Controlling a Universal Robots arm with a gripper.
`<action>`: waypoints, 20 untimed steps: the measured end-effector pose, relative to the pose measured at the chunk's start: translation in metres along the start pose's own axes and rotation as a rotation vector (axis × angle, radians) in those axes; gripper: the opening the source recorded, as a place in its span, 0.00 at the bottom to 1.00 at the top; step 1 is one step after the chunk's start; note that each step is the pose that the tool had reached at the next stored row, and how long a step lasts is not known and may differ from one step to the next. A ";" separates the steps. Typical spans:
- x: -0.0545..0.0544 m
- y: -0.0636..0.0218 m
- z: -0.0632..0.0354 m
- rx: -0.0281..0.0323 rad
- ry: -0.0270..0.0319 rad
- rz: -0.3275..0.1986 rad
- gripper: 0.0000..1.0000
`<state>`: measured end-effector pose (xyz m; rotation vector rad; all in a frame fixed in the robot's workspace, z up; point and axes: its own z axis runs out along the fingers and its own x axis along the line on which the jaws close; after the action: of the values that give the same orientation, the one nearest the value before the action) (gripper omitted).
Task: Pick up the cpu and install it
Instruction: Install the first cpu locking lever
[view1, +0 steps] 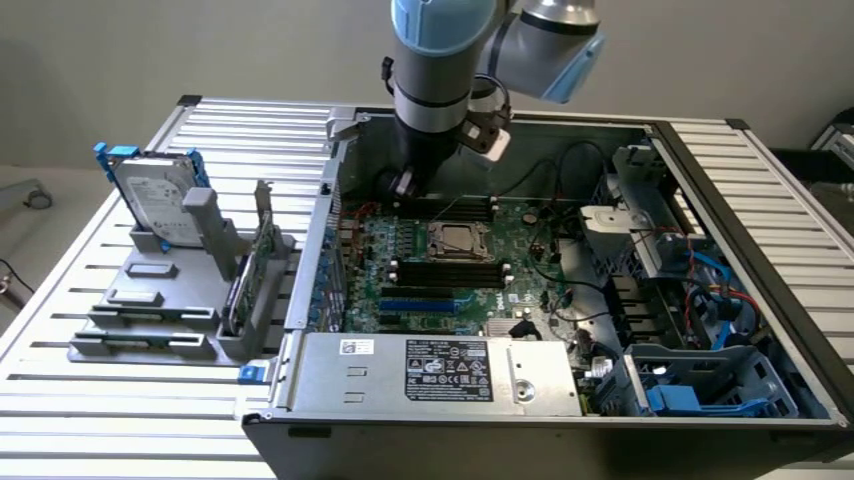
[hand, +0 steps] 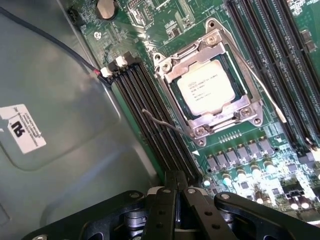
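The cpu (hand: 206, 89), a small silver square with printed text, lies flat inside the metal-framed socket (hand: 215, 42) on the green motherboard (hand: 235, 160). In the exterior view the cpu (view1: 455, 239) sits mid-board inside the open computer case. My gripper (hand: 176, 181) is shut with nothing between its black fingers, and it is apart from the socket, over the black memory slots (hand: 155, 120). In the exterior view the gripper (view1: 400, 186) hangs low at the back of the case, just behind the socket.
A thin socket lever (hand: 162, 122) and a black cable (hand: 50, 42) cross near the slots. The case wall with a white label (hand: 20, 129) is close by. The power supply (view1: 447, 370), cables and blue drive bays (view1: 694, 390) crowd the case. A hard drive (view1: 150, 195) stands on a grey rack outside.
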<state>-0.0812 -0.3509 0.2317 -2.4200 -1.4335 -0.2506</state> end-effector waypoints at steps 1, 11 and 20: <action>0.000 0.0013 0.0017 -0.0008 0.0008 0.002 0.11; -0.002 0.0071 0.0140 -0.0160 0.0063 0.007 0.11; -0.004 0.0082 0.0190 -0.0587 0.0065 -0.001 0.11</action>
<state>-0.0760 -0.3508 0.2113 -2.4626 -1.4441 -0.3047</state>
